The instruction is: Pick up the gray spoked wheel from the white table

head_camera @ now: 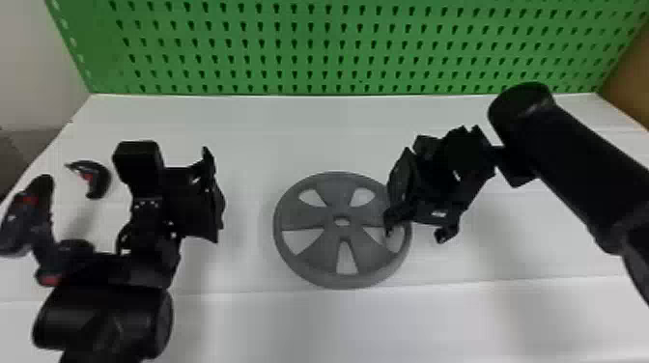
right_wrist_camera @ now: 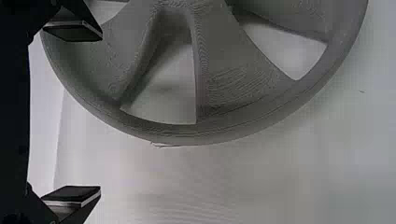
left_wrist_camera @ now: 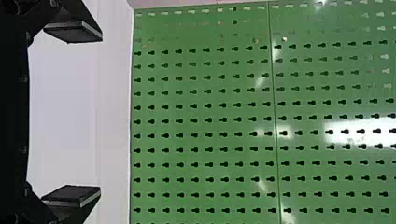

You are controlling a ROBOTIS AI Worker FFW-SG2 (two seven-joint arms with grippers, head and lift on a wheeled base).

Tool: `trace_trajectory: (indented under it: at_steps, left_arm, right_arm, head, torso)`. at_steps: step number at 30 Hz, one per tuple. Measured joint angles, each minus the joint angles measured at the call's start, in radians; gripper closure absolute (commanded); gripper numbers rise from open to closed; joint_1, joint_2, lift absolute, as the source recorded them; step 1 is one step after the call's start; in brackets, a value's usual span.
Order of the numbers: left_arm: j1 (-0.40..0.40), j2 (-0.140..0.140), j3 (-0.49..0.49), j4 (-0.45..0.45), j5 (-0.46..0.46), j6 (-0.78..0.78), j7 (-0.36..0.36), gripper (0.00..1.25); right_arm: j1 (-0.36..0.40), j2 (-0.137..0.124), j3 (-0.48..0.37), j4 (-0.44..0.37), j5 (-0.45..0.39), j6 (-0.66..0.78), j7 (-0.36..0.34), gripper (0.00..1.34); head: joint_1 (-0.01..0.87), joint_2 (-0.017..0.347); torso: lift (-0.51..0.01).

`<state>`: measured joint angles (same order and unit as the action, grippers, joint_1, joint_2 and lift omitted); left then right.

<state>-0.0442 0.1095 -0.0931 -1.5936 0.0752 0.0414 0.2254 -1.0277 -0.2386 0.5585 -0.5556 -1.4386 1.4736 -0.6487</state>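
Gray spoked wheel (head_camera: 333,230), round, seemingly printed plastic, fine ridged lines on the spokes; one item. Handling, as judged: light for its breadth, stiff, unlikely to dent, fairly slip-free at the ridges, though smoother along the curved rim; spokes perhaps the weaker part. Recommended hold: across the rim, one finger in a window between spokes, the other outside. Location: flat on the white table (head_camera: 299,328), centre of the head view. Black two-fingered right gripper (right_wrist_camera: 101,114): fingers wide apart, nothing between the tips; at the wheel's right side in the head view; in its wrist view, one finger upper left, overlapping the rim, contact not determinable, the other lower left, beyond the rim. Black two-fingered left gripper (left_wrist_camera: 100,113): fingers wide, left of the head view, well apart from the wheel.
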Motion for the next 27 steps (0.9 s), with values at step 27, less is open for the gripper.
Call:
trace_trajectory:
  at_steps: [27]
  left_arm:
    - [0.006, 0.010, 0.001, 0.000, 0.004, -0.002, 0.000, 0.13]
  right_arm:
    - [-0.017, 0.034, 0.126, 0.053, -0.370, -0.196, -0.329, 0.14]
  head:
    - [0.765, 0.002]
  torso:
    - [-0.096]
